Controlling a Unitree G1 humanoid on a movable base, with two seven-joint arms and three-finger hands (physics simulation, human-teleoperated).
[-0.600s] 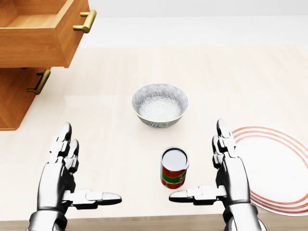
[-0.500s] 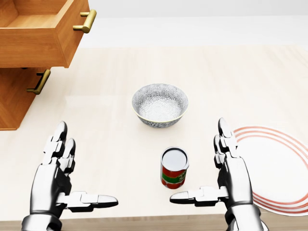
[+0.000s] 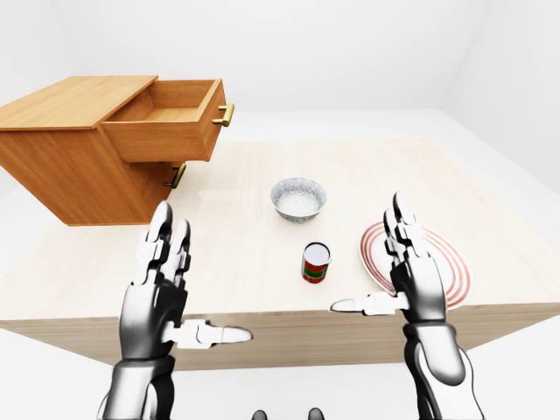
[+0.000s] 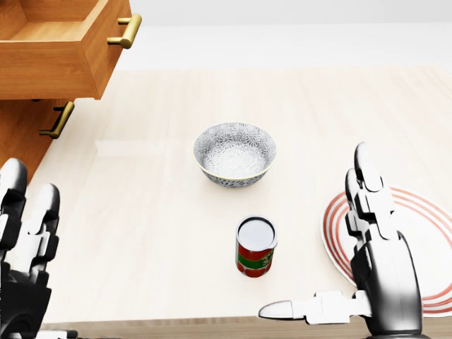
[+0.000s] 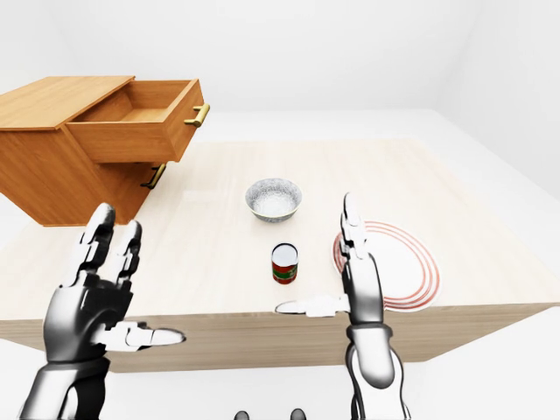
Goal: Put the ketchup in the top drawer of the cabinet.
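The ketchup, a short red can with a green band and a white top, stands upright on the pale wooden table, below the bowl in the head view. The wooden cabinet sits at the table's left, and its top drawer is pulled open and looks empty. My left hand is open, raised well to the left of the can. My right hand is open, to the right of the can, with its thumb pointing left and its fingers over the plate. Neither hand touches the can.
A patterned grey bowl sits above the can in the head view. A white plate with red rings lies at the right. The cabinet's lower drawer is shut, with a brass handle. The table's near edge runs below both hands.
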